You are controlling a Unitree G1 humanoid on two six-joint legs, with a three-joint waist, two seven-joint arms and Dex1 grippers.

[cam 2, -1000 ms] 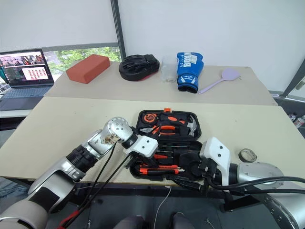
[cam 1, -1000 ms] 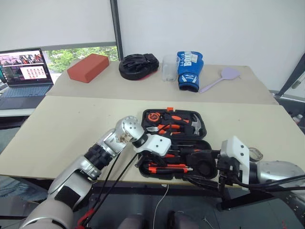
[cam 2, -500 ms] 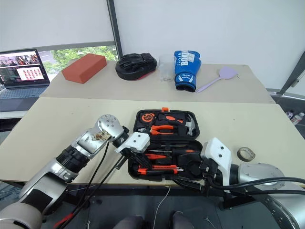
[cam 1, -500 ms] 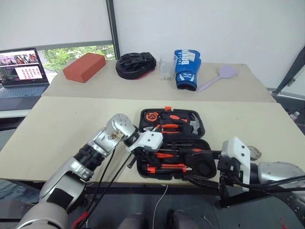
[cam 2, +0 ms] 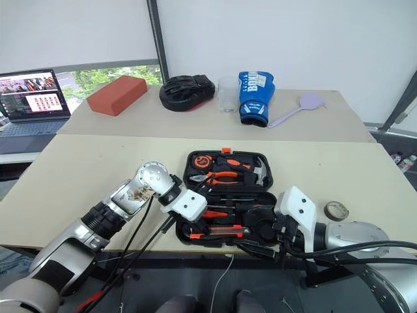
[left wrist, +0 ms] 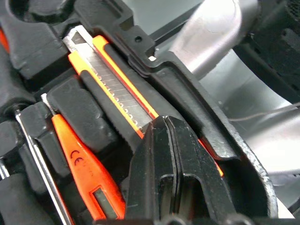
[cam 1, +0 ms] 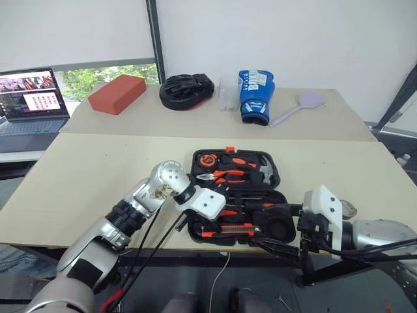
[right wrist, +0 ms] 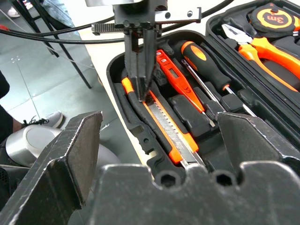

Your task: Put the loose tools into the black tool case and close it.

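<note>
The black tool case (cam 1: 193,156) lies open near the table's front edge. In its near half lie the orange-black utility knife (right wrist: 171,129), the orange tester pen (right wrist: 171,72) and a screwdriver (right wrist: 201,58), each in a recess. My left gripper (left wrist: 165,123) is shut with nothing between its fingers. Its tips rest on the knife's (left wrist: 117,93) rear end, beside the pen (left wrist: 82,161). My right gripper (cam 1: 270,228) stands open at the case's near right corner and holds nothing. A small tape roll (cam 2: 337,210) lies on the table to the right of the case, behind my right arm.
Pliers (cam 1: 225,175), a hammer (cam 1: 266,168) and a tape measure (cam 1: 207,159) fill the case's far half. On the far table are a red brick (cam 1: 117,93), a black mitt (cam 1: 187,90), a clear cup (cam 1: 228,92), a blue boxing glove (cam 1: 257,95) and a purple paddle (cam 1: 301,105). A laptop (cam 1: 32,98) stands at the left.
</note>
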